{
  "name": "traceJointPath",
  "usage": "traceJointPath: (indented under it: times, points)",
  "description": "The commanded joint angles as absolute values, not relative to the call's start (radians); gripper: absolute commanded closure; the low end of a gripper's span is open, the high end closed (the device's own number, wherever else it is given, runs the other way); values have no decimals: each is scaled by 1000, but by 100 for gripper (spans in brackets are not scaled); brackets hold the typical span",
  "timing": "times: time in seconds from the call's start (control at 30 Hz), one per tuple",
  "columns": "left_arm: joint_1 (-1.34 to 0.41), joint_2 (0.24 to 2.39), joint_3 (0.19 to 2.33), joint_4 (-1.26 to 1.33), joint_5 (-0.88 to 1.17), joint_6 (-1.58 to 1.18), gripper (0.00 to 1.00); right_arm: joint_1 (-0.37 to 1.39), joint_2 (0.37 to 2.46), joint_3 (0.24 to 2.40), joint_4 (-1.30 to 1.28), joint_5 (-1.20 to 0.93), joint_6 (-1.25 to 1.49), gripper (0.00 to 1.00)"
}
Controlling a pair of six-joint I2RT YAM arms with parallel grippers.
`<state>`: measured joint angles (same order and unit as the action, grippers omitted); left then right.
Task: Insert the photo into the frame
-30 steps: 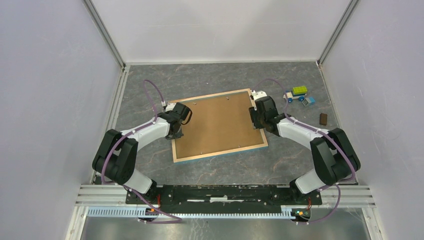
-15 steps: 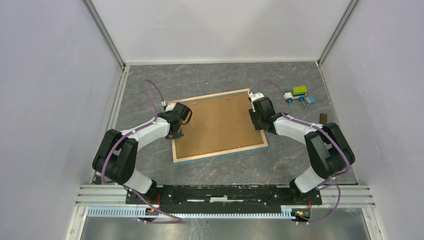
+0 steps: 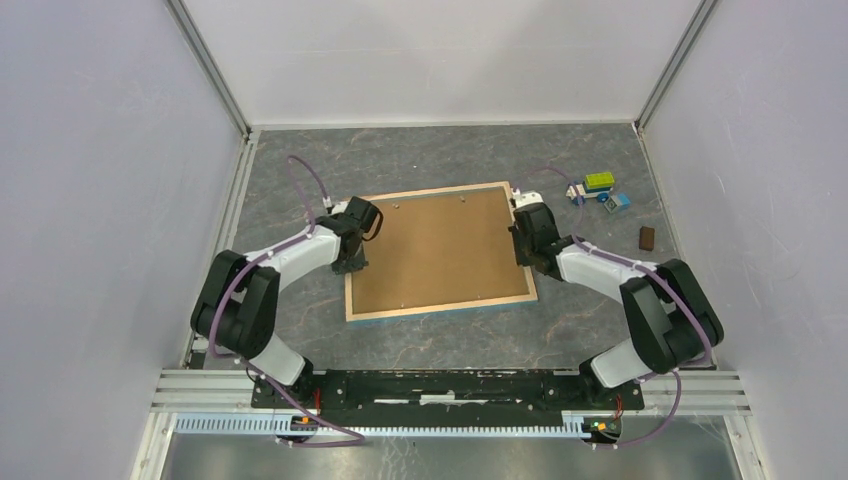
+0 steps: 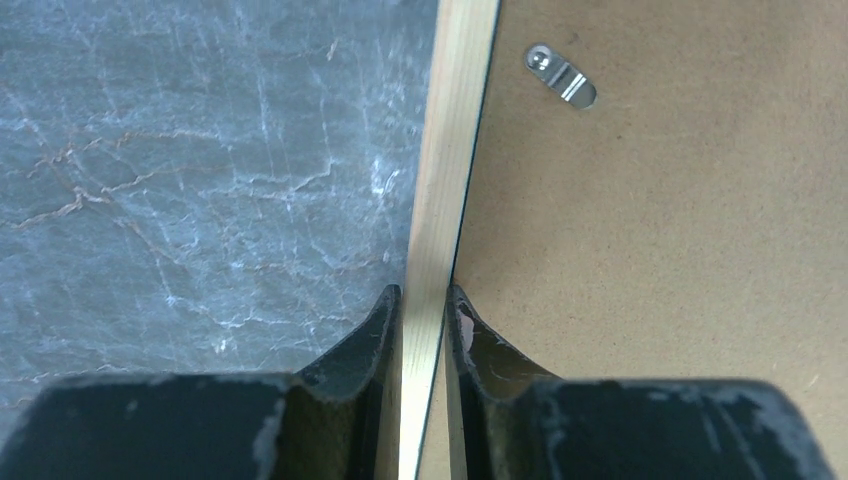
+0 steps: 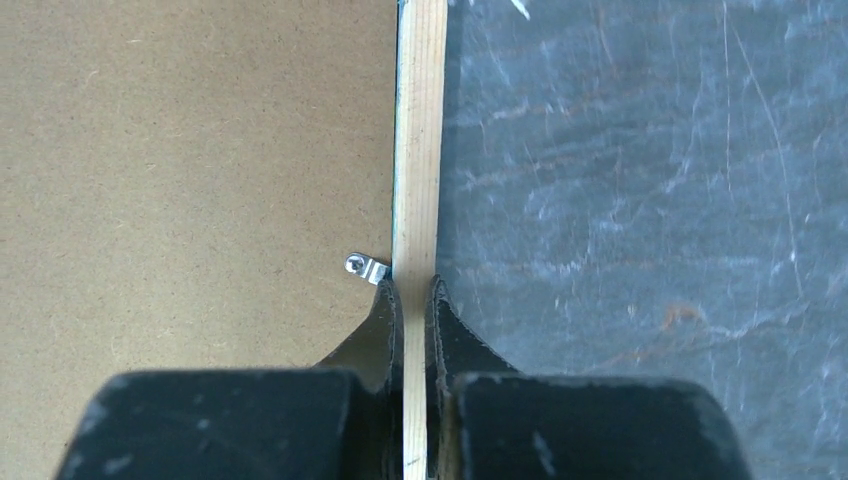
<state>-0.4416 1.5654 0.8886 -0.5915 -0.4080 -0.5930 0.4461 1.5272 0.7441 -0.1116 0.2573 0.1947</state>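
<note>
The frame [image 3: 440,307] lies back-up on the counter [image 3: 600,330], backing board [image 3: 440,250] seated, photo unseen. Left pincer [image 4: 424,300] clenches its 9 o'clock rim, right pincer [image 5: 414,290] its 3 o'clock rim. Likely repositioning; next, the left must let go and regrip.

Frame [image 3: 440,305] flat in the middle of the counter [image 3: 420,160], a pincer on either side.
The backing sheet [image 3: 440,250] sat inside the frame's rim. The left pincer [image 4: 424,295] clamped the left rim and the right pincer [image 5: 412,285] the right rim, each with one finger over the sheet and one outside. A cluster of toy blocks [image 3: 598,190] lay behind and right of the frame, and a small block [image 3: 647,237] lay nearer, by the right wall.
</note>
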Motion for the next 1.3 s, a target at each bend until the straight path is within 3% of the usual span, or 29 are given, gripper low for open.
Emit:
traceJointPath:
  times: [0.0,0.13,0.2,0.3,0.4,0.57,0.73,1.03,1.27]
  points:
    - [-395,1628,986,-480,-358,-642,83,431,1438,637,-115,272,358,100]
    - [-385,1618,1064,-480,-387,-664,80,415,1400,565,-62,265,505,100]
    - [-395,1554,1038,-448,-367,-678,70,413,1395,567,-79,310,569,100]
    - [-414,1447,975,-441,-325,-687,34,413,1377,543,-75,374,668,100]
    - [-451,1349,931,-495,-267,-699,20,414,1358,519,-74,411,752,100]
    - [-610,1196,854,-590,-213,-820,14,413,1363,500,-76,413,833,100]
    - [-813,1121,730,-552,-155,-1148,15,415,1340,470,-62,422,870,100]
    - [-963,1307,643,-256,-105,-1628,7,422,1295,449,-43,374,849,100]
    - [-989,1381,674,-258,-204,-1783,6,426,1256,447,-53,383,810,100]
